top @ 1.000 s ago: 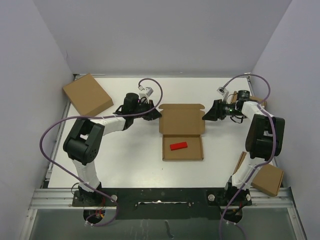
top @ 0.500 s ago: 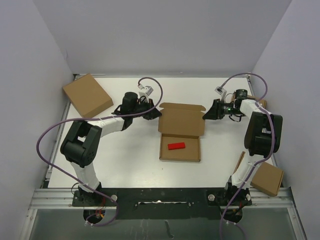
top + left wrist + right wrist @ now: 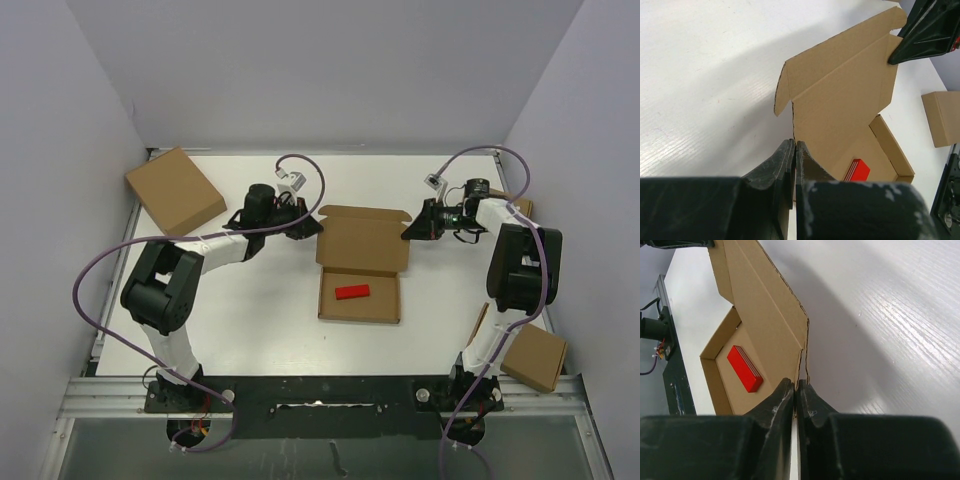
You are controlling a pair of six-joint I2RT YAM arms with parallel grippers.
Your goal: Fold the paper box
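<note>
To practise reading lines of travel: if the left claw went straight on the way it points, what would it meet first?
The paper box: the left claw pinches its raised lid's edge, so that panel comes first. Beyond it, probably, the right claw; depth is unclear.

Brown paper box (image 3: 362, 245), lid half-raised, tray flat.
</note>
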